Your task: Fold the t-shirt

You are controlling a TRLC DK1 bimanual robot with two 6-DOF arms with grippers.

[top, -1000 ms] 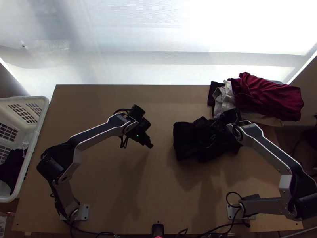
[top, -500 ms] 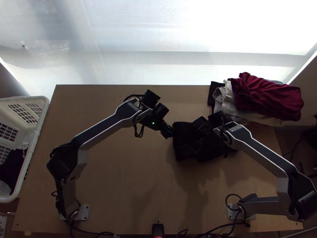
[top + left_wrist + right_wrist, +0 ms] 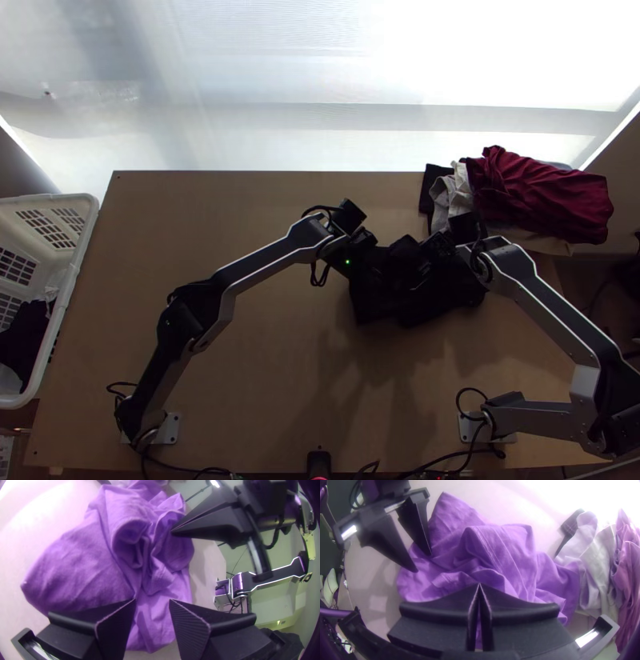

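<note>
The t-shirt (image 3: 416, 300) lies bunched right of the table's middle, black in the top view; in the wrist views the same cloth (image 3: 83, 566) (image 3: 506, 553) looks purple, with loose folds. My left gripper (image 3: 364, 244) is at its left side in the top view. Seen from its own wrist, that gripper (image 3: 152, 600) stands open over the cloth, nothing pinched between its fingers. Over the shirt's upper right part is my right gripper (image 3: 436, 246). In the right wrist view this gripper (image 3: 480, 584) is shut, its tips together at the folds; no cloth shows clamped between them.
A pile of clothes with a dark red garment (image 3: 540, 196) and a pale one (image 3: 454, 200) sits at the table's far right corner. The white basket (image 3: 78, 264) with cloth inside stands beyond the left edge. Bare wood (image 3: 264, 352) stretches across the table's left and near parts.
My left gripper has travelled right across the table to the shirt's left side. The right gripper shifted a little left, then back right. The shirt stays in nearly the same place.
</note>
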